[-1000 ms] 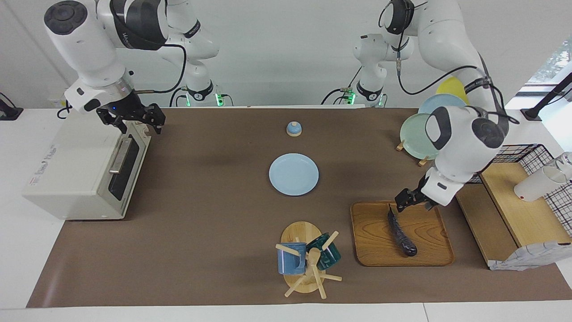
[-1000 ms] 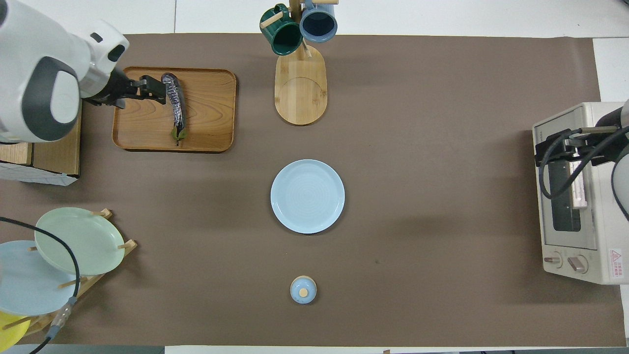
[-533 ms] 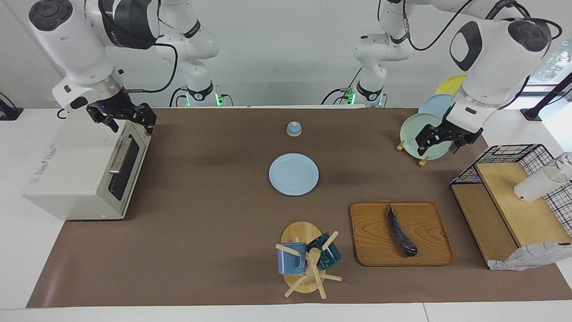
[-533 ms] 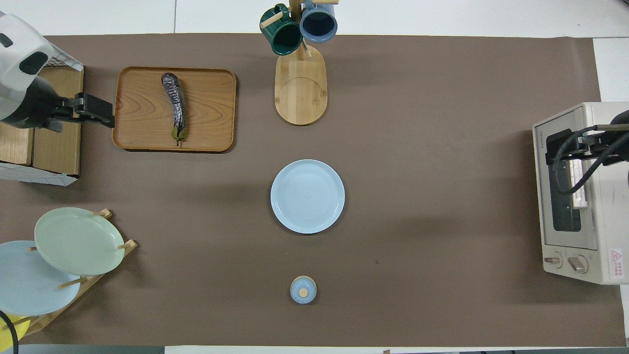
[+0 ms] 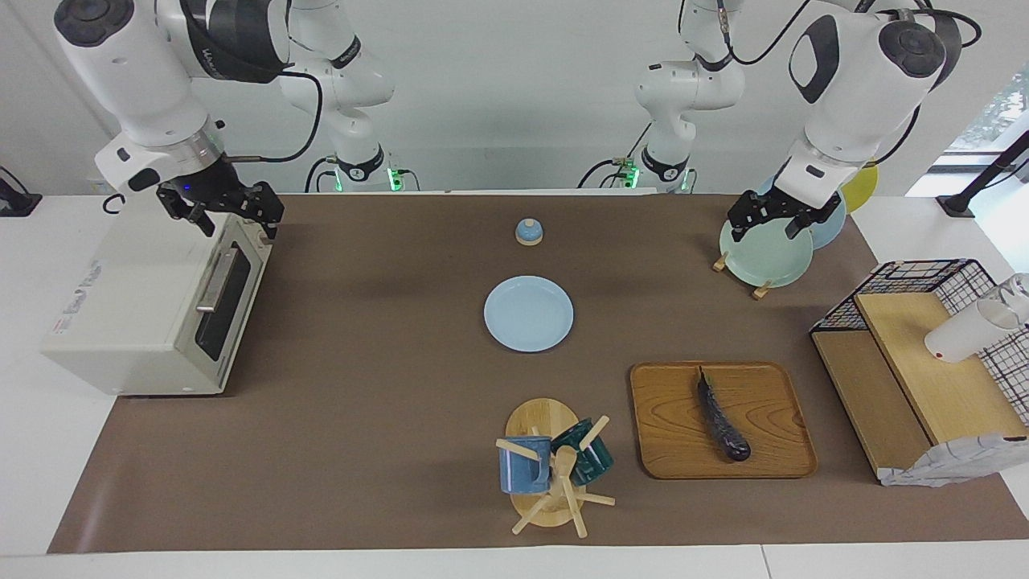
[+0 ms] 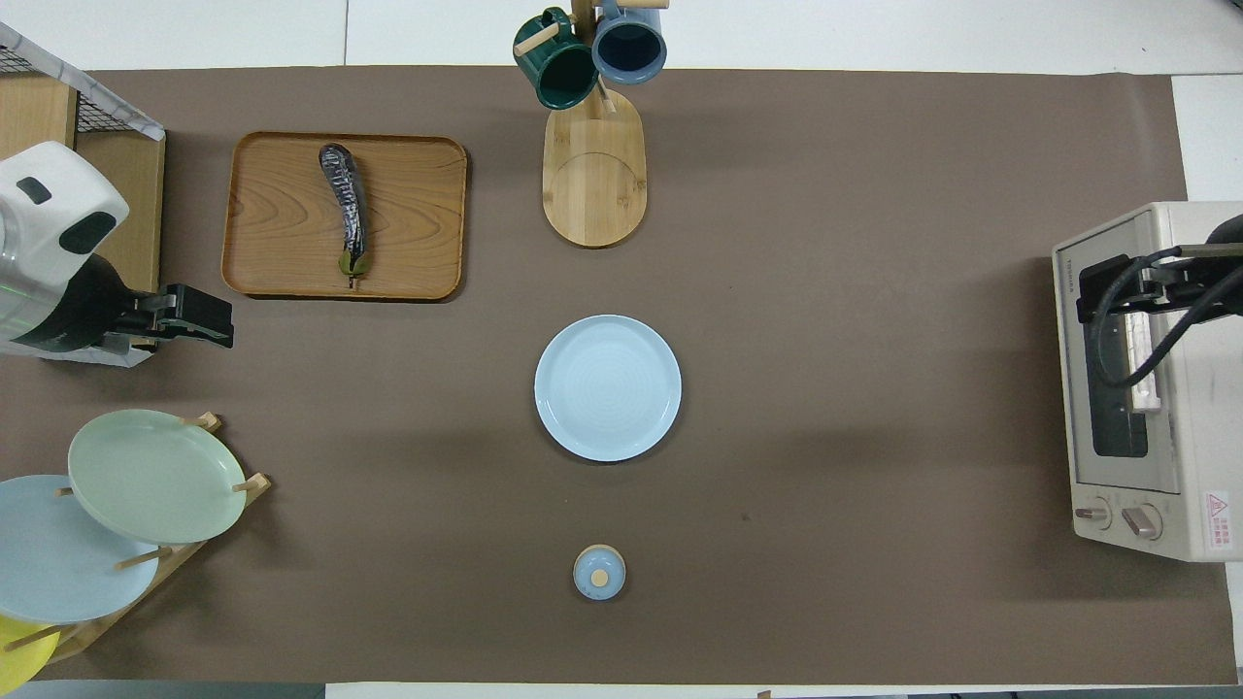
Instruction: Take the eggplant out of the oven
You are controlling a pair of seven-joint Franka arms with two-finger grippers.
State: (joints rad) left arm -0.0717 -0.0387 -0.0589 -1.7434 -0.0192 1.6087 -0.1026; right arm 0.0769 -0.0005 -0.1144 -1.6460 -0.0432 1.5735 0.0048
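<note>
A robotics lab staged as a kitchen — not a real home. 2 white robot arms are bolted at the edge of a plain white table (image 5: 24, 482), cables trailing to bases lit with green lights, against a bare pale wall. A brown paper sheet (image 5: 362, 450) covers the tabletop like a test mat. The kitchen props are spaced out neatly: a toaster oven (image 5: 137, 305), a wooden tray (image 5: 772, 450), a mug tree (image 5: 547, 474), a plate rack (image 6: 184, 558) and a blue plate (image 5: 528, 314) — no counters, sink or cupboards around them.

Eggplant (image 5: 722, 420) on tray (image 5: 772, 458), w/ oven (image 5: 153, 305) at right arm's end.
</note>
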